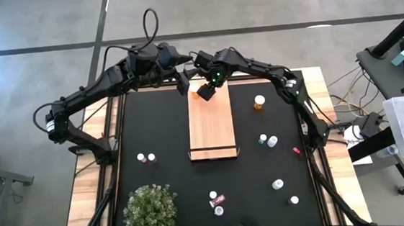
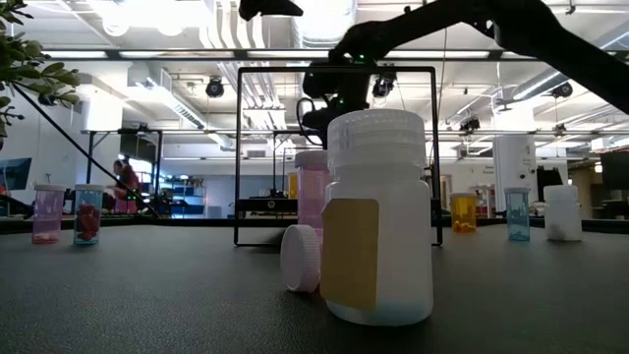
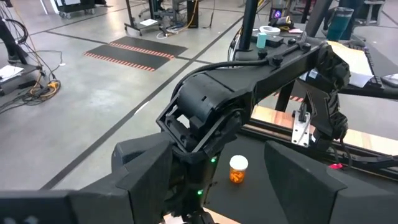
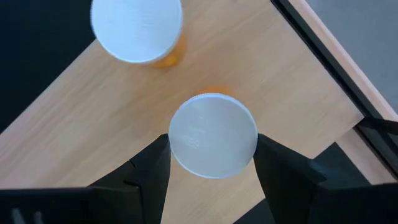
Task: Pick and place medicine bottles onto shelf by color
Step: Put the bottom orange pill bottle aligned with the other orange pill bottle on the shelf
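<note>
The shelf (image 1: 211, 127), a light wooden board, lies in the middle of the black mat. Over its far end my right gripper (image 1: 204, 91) points steeply down, shut on an orange medicine bottle with a white cap (image 4: 213, 135). A second orange bottle (image 4: 138, 30) stands on the shelf just beside it. My left gripper (image 1: 183, 83) hovers at the shelf's far left corner, open and with nothing in it (image 3: 217, 186). Other medicine bottles stand scattered on the mat, one orange (image 1: 260, 102) to the right of the shelf. My right gripper has the orange bottle between its two fingers (image 4: 149, 171), which meet opposite sides of the white cap's rim (image 4: 178, 144). The fingers come from above, pointing down. The bottle stays upright; the cap hides whether its base rests on the shelf.
Two bottles (image 1: 146, 158) stand left of the shelf, three (image 1: 268, 140) right of it, several more near the front (image 1: 217, 202) and front right (image 1: 278, 184). A bushy plant (image 1: 150, 212) sits front left. In the low view a white bottle (image 2: 378, 216) looms close.
</note>
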Robot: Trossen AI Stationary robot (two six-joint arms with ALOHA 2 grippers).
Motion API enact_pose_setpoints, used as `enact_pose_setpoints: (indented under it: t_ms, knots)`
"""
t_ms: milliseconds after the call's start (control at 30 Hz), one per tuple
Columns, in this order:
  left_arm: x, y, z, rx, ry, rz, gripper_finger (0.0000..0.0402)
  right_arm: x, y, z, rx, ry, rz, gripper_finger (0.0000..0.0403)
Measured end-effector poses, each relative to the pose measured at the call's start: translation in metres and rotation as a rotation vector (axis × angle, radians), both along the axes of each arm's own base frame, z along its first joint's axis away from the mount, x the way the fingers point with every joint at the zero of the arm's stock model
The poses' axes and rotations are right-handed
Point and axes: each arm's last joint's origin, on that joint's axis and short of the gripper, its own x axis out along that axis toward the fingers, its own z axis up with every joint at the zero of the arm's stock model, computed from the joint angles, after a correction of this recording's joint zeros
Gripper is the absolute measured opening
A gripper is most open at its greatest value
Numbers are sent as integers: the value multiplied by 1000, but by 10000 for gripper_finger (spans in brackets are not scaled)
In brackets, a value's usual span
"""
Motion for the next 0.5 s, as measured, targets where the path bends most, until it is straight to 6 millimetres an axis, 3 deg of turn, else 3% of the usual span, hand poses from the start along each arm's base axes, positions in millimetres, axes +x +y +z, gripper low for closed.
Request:
enact_pose_setpoints:
  t_ms: [500]
  knots:
    - [0,0,0,7,4,-1,240,1,-5,1,-28,-27,22,215]
